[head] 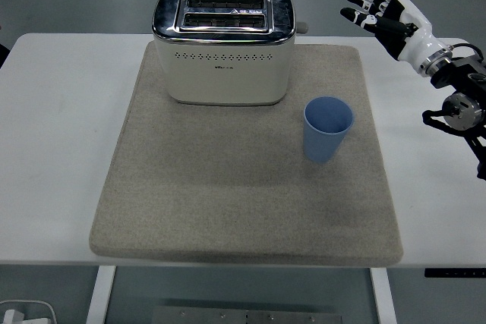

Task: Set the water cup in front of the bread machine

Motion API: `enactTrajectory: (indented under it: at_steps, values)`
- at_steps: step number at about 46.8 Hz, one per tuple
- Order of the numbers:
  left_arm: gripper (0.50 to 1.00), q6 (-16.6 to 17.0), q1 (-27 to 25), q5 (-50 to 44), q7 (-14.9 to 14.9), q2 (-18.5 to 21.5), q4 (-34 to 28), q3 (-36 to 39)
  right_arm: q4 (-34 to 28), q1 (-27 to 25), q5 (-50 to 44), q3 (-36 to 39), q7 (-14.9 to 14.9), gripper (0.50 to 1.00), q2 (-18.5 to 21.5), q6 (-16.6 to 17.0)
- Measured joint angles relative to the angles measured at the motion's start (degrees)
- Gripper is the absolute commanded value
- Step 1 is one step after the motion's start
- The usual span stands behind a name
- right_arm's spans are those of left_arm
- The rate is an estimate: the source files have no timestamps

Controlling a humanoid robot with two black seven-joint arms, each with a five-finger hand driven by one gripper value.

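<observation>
A blue cup (327,128) stands upright on the grey mat (243,202), to the right of and slightly nearer than the white toaster (223,47). The toaster has a chrome top with two slots and sits at the mat's far edge. My right hand (373,4) is raised at the upper right, well above and behind the cup, with its fingers spread and nothing in them. The left arm does not show.
The mat covers most of the white table (53,134). Bare table lies to the left and right of the mat. Part of a white object (26,313) shows on the floor at the bottom left.
</observation>
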Motion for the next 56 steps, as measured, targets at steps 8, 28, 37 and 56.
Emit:
enactTrajectory:
  at_steps: [8,28,37,56]
  values:
    - [1.000,-0.13,0.01,0.00,0.00,0.00,-0.03,0.00,0.05,0.00,0.00,0.00,0.00,0.938,0.00,0.07]
    - [1.000,0.57,-0.13,-0.08,0.00,0.00,0.96,0.09,0.31,-0.30,-0.17,-0.18,0.00,0.938,-0.77,2.03]
    - [1.000,0.57,-0.11,0.02,0.00,0.00,0.85,0.17,1.05,-0.56,-0.18,-0.18,0.00,0.938,-1.47,2.61]
    - [1.000,0.57,-0.12,0.02,0.00,0.00,0.88,0.18,8.75,-3.76,-0.17,0.05,0.00,0.938,-8.49,2.77]
